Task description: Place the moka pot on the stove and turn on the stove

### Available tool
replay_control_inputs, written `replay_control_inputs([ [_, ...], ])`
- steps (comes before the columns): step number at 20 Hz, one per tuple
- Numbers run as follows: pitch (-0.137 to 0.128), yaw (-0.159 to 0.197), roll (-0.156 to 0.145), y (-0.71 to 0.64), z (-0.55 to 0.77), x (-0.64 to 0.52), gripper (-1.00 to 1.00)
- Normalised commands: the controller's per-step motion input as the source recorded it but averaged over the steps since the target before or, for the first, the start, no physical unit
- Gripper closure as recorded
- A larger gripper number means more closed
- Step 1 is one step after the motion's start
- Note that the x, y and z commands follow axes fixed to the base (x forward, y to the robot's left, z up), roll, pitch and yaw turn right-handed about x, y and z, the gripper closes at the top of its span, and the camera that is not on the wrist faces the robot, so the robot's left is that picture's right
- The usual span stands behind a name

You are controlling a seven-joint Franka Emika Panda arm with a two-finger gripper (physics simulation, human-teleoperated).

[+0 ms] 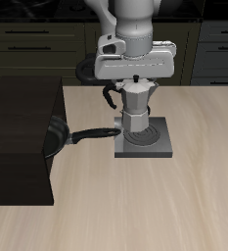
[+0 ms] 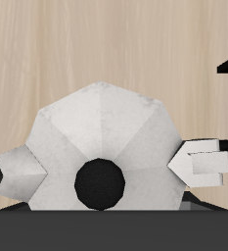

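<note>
Hovering directly above, the hand (image 1: 135,76) grips the small faceted silver moka pot (image 1: 135,110) upright over the flat grey stove's (image 1: 159,150) dark coil, seemingly touching down.

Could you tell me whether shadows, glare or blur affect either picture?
Exterior view: sharp, evenly lit, with no shadow beside the stove and no glare on the moka pot. Wrist view: the moka pot fills it, flatly shaded, unblurred.
</note>
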Motion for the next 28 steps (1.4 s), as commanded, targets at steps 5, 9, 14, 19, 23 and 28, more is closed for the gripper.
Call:
replay_control_inputs([
  [5,-0.001,-0.007,-0.005,-0.05,0.03,-0.20,1.00],
  [9,0.012,-0.025,-0.001,0.08,0.03,-0.29,1.00],
  [14,0.016,0.003,-0.008,0.01,0.06,-0.22,1.00],
  [19,0.013,0.020,0.007,0.07,-0.04,-0.21,1.00],
  [23,0.038,0.006,0.020,0.07,-0.14,-0.20,1.00],
  [28,0.001,-0.026,0.003,0.02,-0.02,-0.15,1.00],
])
